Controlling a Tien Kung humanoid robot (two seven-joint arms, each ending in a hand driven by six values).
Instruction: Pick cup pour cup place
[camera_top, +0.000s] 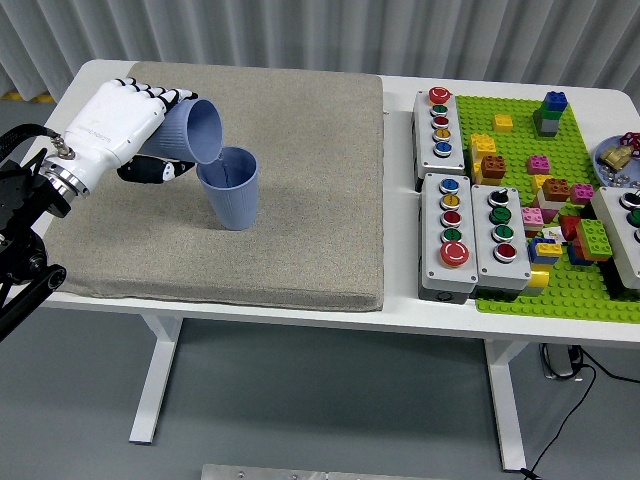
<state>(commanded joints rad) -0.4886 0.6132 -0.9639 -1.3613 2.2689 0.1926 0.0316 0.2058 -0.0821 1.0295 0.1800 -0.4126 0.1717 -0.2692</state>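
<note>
Left hand (118, 128) wrapped shut around a blue cup (192, 131), tipped on its side (mouth turned right and down). Rim hanging over the open top of a second cup (231, 189), at or touching its left rim. Second cup upright on the grey mat (300, 220), left of middle. Button boxes (468, 235) and a green plate (560, 290) with bricks well apart to the right on the table (400, 310)

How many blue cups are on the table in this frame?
2. One blue cup is tilted on its side in the left hand, mouth over the second. The second cup stands upright on the grey mat, just right of the hand. None seem hidden.
</note>
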